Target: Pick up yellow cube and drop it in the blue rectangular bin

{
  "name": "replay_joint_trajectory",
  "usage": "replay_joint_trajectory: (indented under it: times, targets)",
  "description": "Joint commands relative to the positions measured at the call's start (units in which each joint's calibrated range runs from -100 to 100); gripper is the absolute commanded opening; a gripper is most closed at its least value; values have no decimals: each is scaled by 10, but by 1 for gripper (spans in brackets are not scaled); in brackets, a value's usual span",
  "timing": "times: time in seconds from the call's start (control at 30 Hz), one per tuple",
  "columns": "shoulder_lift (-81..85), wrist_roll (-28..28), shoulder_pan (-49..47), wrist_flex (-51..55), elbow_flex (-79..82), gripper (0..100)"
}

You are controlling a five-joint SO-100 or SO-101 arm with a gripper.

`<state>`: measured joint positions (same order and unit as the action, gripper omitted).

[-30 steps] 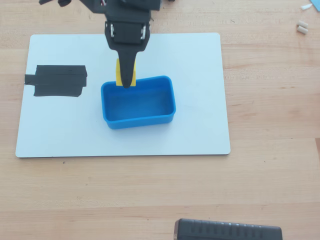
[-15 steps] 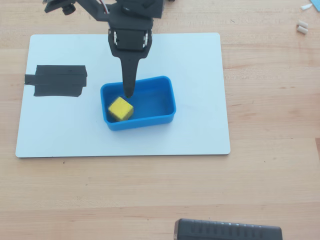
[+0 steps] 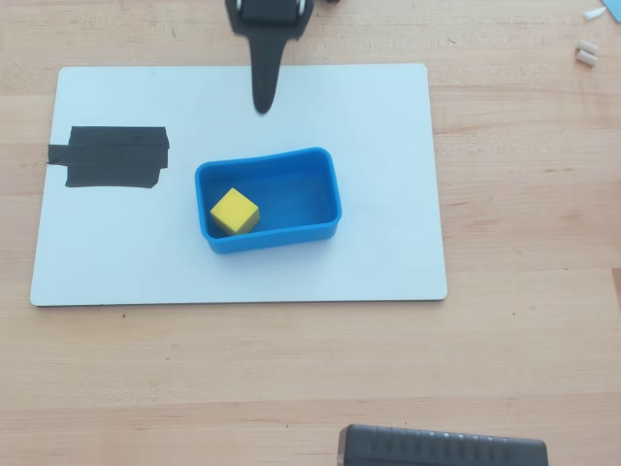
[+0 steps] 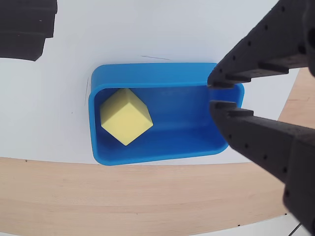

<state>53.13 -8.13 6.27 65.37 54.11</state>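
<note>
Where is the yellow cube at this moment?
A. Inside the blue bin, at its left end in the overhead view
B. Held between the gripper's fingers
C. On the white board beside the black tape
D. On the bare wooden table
A. The yellow cube sits on the floor of the blue bin at its left end, and the gripper holds nothing.

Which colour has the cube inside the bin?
Yellow cube; clearest in the wrist view.

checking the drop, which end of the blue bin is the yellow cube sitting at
In the overhead view, the yellow cube sits at the left end of the blue rectangular bin; the right end is empty.
</note>
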Motion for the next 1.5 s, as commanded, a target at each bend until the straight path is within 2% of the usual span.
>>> replay_joint_trajectory:
  times: [0.0,0.3,0.73,1.47]
  targets:
    - [105,2,-12,11,51,0]
    - [273,2,-46,32,210,0]
    - [293,3,-27,-9,356,0]
    - [358,3,-11,14,373,0]
